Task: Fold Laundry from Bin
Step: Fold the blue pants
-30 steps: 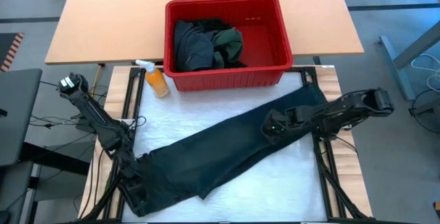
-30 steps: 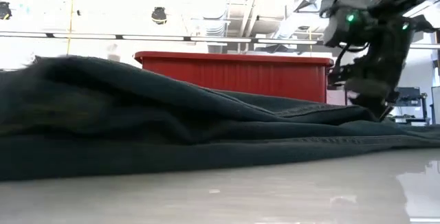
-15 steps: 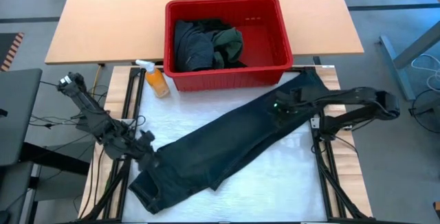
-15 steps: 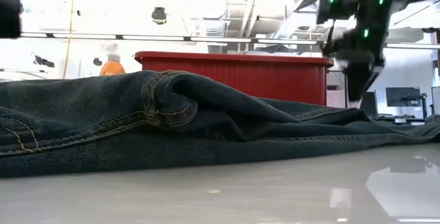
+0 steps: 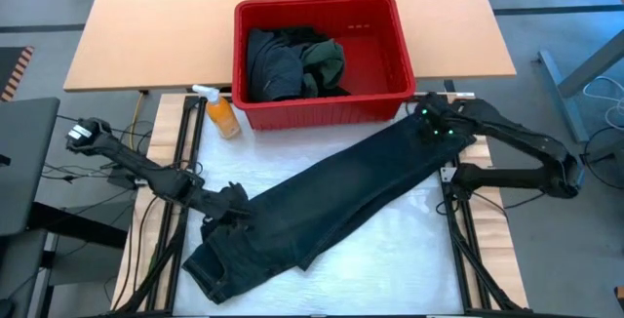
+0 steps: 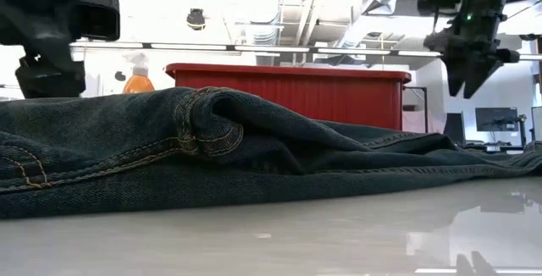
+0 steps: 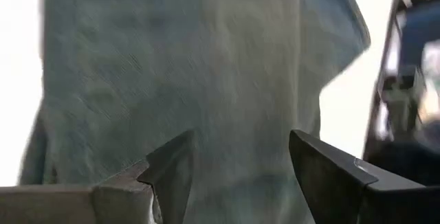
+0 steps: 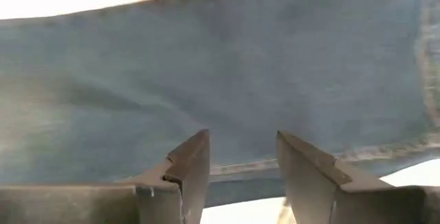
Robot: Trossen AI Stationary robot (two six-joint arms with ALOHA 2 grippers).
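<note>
High view: a pair of dark jeans (image 5: 322, 206) lies slantwise on the white worktop (image 5: 390, 259), waistband near the front left corner, leg ends up by the right rear corner. The red bin (image 5: 322, 59) stands behind it, more laundry (image 5: 292, 64) heaped inside, an orange bottle (image 5: 222, 113) just beside its left wall. The left tool (image 5: 232, 206) sits at the jeans' left edge near the hip; the right tool (image 5: 432, 123) hangs over the leg ends close to the bin's front right corner.

Low view: the jeans (image 6: 212, 153) lie rumpled, a raised fold at the pocket seam, the bin (image 6: 288, 94) behind. The right tool (image 6: 470, 64) is clear above the cloth, points down. The left arm shows dark at the left, lifted off the denim.

Left wrist view: the left tool (image 7: 237, 176) is spread wide, nothing between its fingers (image 7: 172, 172), denim (image 7: 206, 66) filling the space beyond.

Right wrist view: the right tool (image 8: 240, 165) is likewise spread and empty, with a hem seam of the jeans (image 8: 206, 86) running just past its tips.

The step looks like laying the jeans flat before the first fold. To do it well, each tool should probably pinch one layer edge only, the waistband on the left and a hem on the right, then pull apart evenly so the hump at the pocket flattens. Lifting too high risks dragging the cloth against the bin or off the worktop edge.
</note>
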